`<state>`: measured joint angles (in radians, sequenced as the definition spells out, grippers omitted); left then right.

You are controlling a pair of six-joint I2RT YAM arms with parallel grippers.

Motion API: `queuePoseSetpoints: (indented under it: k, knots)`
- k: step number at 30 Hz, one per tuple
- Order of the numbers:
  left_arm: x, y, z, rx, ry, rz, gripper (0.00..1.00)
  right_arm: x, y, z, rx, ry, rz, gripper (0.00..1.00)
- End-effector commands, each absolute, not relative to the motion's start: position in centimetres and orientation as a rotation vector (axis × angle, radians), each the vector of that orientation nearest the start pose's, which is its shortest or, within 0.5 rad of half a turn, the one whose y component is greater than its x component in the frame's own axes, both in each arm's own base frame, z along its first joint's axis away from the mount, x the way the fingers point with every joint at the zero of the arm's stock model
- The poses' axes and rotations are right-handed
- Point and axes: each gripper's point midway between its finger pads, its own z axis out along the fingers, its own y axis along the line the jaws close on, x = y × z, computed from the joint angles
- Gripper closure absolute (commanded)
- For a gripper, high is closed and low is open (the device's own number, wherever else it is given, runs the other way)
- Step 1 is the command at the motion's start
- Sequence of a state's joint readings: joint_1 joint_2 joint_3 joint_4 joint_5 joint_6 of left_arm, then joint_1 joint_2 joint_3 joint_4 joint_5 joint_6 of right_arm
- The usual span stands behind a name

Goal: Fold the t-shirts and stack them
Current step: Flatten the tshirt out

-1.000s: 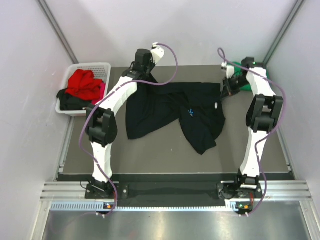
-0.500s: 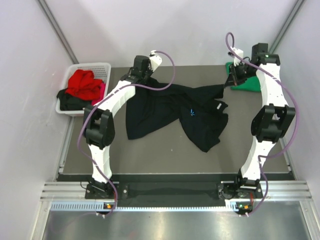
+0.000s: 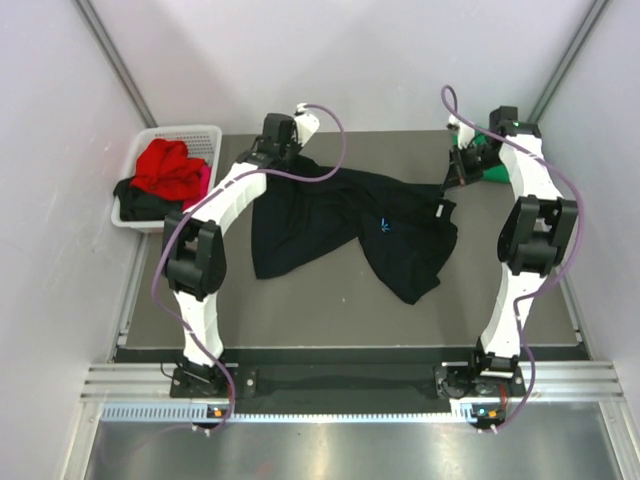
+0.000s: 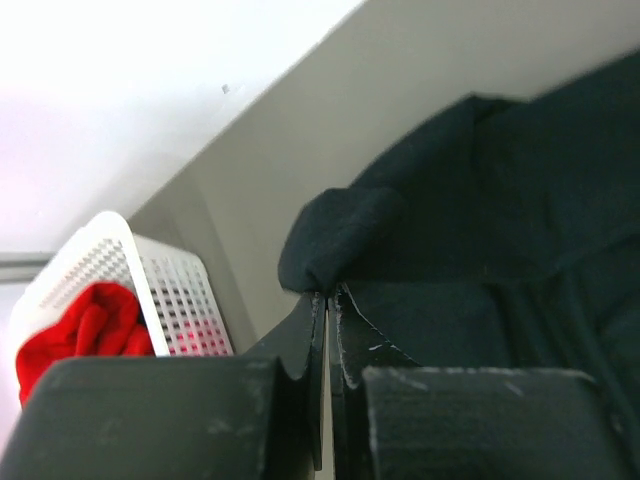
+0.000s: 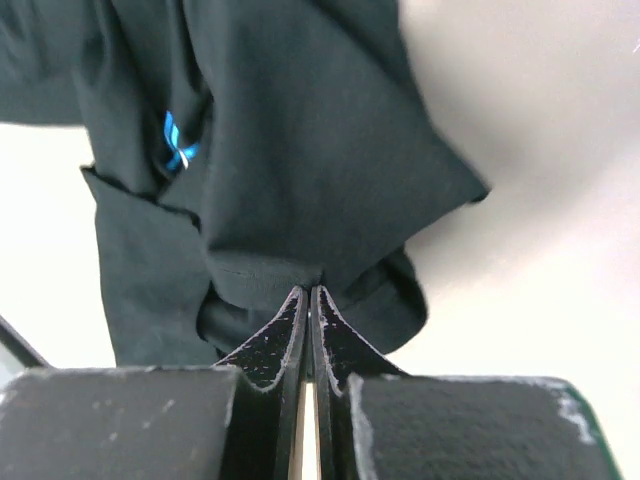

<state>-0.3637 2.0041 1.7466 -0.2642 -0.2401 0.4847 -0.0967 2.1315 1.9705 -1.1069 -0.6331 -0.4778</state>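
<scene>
2 tools, 1 shirt. Your left tool is pinched tight on a bunched fold of the big black t-shirt at its far-left end. Your right tool is clamped on a hemmed edge at the far-right end, maybe a sleeve. The shirt lies rumpled across the far half of the worktop. Its near part splits into 2 lobes and the blue chest mark faces up. The cloth between the tools looks slack, not straight.

So I'd say the step in hand is spreading it flat before any folding. Draw the 2 tools apart evenly until the far edge goes taut. Lift enough that the near tail hangs free, then lay it down towards you so the twist drops out. Don't yank, because both grips are small pinches right at the fingertips and could slip.

Watch the right side too. The green t-shirt sits just beside that tool in the far-right corner, so don't sweep it along. The red t-shirt waits in the white basket on the left, well apart.
</scene>
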Motion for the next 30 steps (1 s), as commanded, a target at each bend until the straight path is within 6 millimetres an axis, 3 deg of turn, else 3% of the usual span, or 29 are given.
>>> queuePoseSetpoints:
  k: [1, 2, 3, 4, 5, 7, 8, 11, 16, 17, 18, 21, 22, 23, 24, 26, 28, 29, 30]
  knots:
    - [53.5, -14.2, 23.0, 0.701, 1.933, 0.299, 1.0, 47.4, 6.1, 21.9, -0.709, 2.236, 0.612, 1.0]
    - [52.8, -14.3, 22.3, 0.72, 1.951, 0.273, 1.0, 47.9, 6.0, 23.0, -0.704, 2.189, 0.581, 1.0]
    - [52.2, -14.3, 22.8, 0.728, 1.947, 0.261, 1.0, 48.0, 6.0, 24.3, -0.703, 2.152, 0.557, 1.0]
    - [51.6, -14.3, 22.5, 0.74, 1.959, 0.248, 1.0, 47.6, 6.0, 26.5, -0.705, 2.098, 0.52, 1.0]
    - [50.8, -14.2, 21.6, 0.764, 1.989, 0.239, 1.0, 47.9, 6.0, 27.7, -0.7, 2.059, 0.494, 1.0]
    - [49.5, -14.3, 21.6, 0.784, 2.003, 0.203, 1.0, 47.6, 6.0, 29.9, -0.699, 2.01, 0.468, 1.0]
    - [48.5, -14.1, 20.6, 0.802, 2.04, 0.193, 1.0, 47.5, 6.0, 30.8, -0.693, 1.994, 0.46, 1.0]
    - [46.8, -13.5, 20.6, 0.803, 2.053, 0.186, 1.0, 47.1, 6.1, 32.5, -0.682, 1.961, 0.448, 1.0]
    - [45.4, -12.6, 19.4, 0.819, 2.085, 0.21, 1.0, 46.8, 6.1, 31.8, -0.667, 1.983, 0.463, 1.0]
    - [44.9, -12.5, 18.4, 0.83, 2.106, 0.205, 1.0, 46.7, 6.0, 30.9, -0.662, 2.007, 0.47, 1.0]
    - [43.2, -11.5, 15.6, 0.826, 2.185, 0.202, 1.0, 46.5, 5.8, 28.9, -0.664, 2.066, 0.475, 1.0]
    - [42.5, -10.4, 14.4, 0.785, 2.225, 0.208, 0.97, 46.3, 5.6, 27.8, -0.666, 2.096, 0.478, 1.0]
    - [42.5, -9.7, 14.8, 0.753, 2.222, 0.213, 0.9, 46.2, 5.6, 27.7, -0.664, 2.1, 0.476, 1.0]
    - [43.1, -9.5, 15.8, 0.714, 2.201, 0.21, 0.73, 46.1, 5.5, 27.6, -0.668, 2.103, 0.472, 1.0]
    - [43.5, -9.3, 16.7, 0.696, 2.18, 0.208, 0.64, 46.1, 5.4, 27.5, -0.665, 2.106, 0.463, 1.0]
    - [45.4, -8.5, 19.6, 0.669, 2.111, 0.233, 0.56, 46.2, 5.3, 27.6, -0.666, 2.104, 0.453, 1.0]
    - [47.0, -7.6, 20.4, 0.664, 2.09, 0.262, 0.55, 46.3, 5.3, 27.7, -0.662, 2.105, 0.457, 1.0]
    - [48.0, -7.3, 21.9, 0.682, 2.051, 0.282, 0.54, 46.4, 5.4, 27.8, -0.662, 2.102, 0.457, 1.0]
    - [48.4, -7.1, 21.8, 0.705, 2.054, 0.288, 0.54, 46.5, 5.4, 27.8, -0.662, 2.105, 0.451, 1.0]
